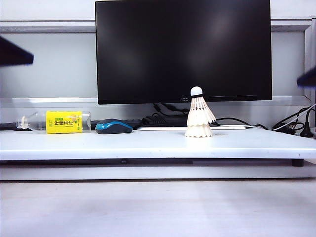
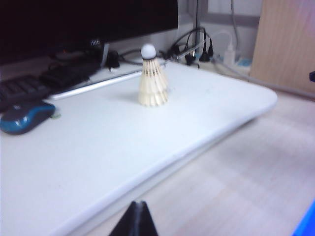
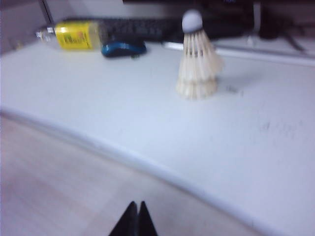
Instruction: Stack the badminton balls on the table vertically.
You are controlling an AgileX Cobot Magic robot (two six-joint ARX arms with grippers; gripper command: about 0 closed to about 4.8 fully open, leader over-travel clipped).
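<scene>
Badminton balls (image 1: 199,118) stacked upright; left hand (image 2: 138,210), right hand (image 3: 135,210) closed.

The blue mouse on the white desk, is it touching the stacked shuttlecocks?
No, the blue mouse lies well left of the stacked shuttlecocks, bare table between them.

The two badminton balls (image 1: 199,118) stand as one upright stack on the white table (image 1: 98,144), one nested inside the other, so the feather skirts show as two flared white tiers. A single round white cork tip with a dark band beneath it points straight up. The stack rests skirt-down on the board, just in front of the black monitor (image 1: 182,49), below its lower edge and right of its middle.
</scene>
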